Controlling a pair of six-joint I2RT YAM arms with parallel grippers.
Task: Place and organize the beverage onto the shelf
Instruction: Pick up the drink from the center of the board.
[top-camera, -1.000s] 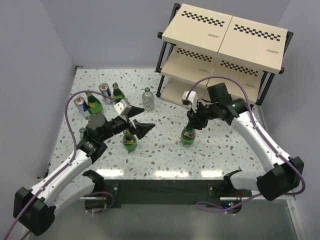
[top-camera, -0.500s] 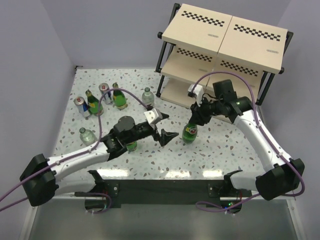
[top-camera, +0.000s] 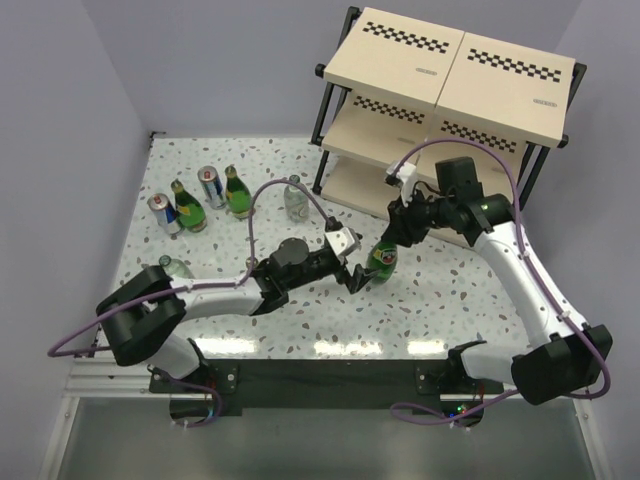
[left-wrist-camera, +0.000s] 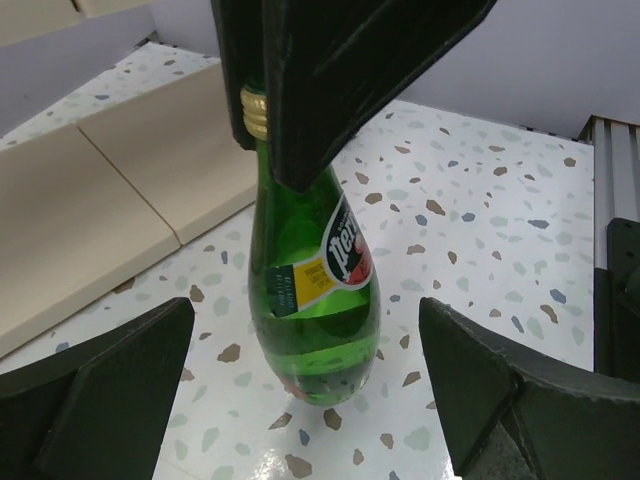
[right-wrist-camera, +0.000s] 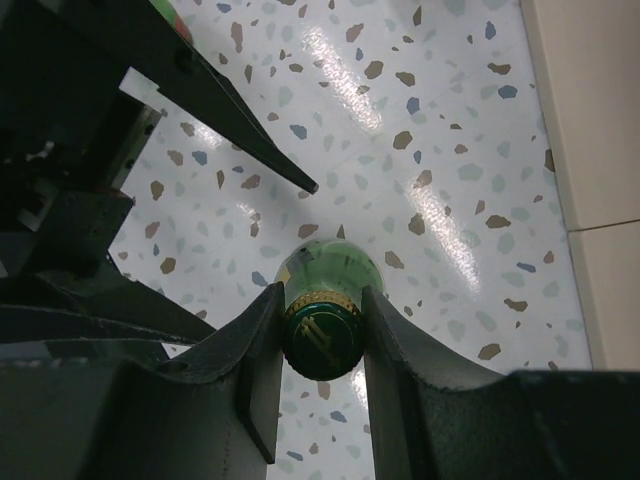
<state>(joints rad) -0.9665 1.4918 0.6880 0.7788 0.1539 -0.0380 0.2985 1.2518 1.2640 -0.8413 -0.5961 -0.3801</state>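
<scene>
Bottle (top-camera: 380, 262) before spread left tool (top-camera: 354, 272); shelf (top-camera: 400, 60) behind.

The right claw (left-wrist-camera: 275, 150) pinches a green bottle (left-wrist-camera: 315, 300) by its neck between the left claw's (left-wrist-camera: 305, 320) wide-spread fingers (left-wrist-camera: 110, 380), over speckled desk (left-wrist-camera: 480, 230) beside beige shelf boards (left-wrist-camera: 100, 200).

Bright overhead light glares off the table (right-wrist-camera: 345, 90); close fingers (left-wrist-camera: 100, 390) seem slightly soft.

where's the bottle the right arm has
Top view, right of centre: the green bottle, neck in the right gripper, is in front of the shelf, flanked by the open left gripper.
</scene>
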